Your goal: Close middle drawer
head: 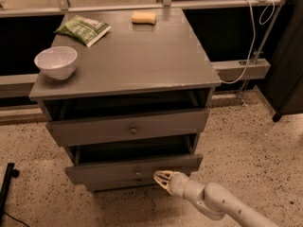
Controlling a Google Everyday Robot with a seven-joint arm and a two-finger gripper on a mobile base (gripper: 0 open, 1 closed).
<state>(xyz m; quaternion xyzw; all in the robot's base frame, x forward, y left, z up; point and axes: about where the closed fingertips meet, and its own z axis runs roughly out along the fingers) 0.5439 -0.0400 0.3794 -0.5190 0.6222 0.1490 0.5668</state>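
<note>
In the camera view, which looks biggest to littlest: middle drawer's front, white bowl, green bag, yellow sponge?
1. middle drawer front
2. green bag and white bowl: about alike, and the bowl is nearer the camera, so unranked
3. yellow sponge
The gripper is low down, at that drawer's front.

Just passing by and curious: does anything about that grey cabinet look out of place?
Yes: the middle drawer sticks out from the cabinet, its dark inside showing. The claw sits at its front, right of the knob. Nothing looks spilled.
</note>
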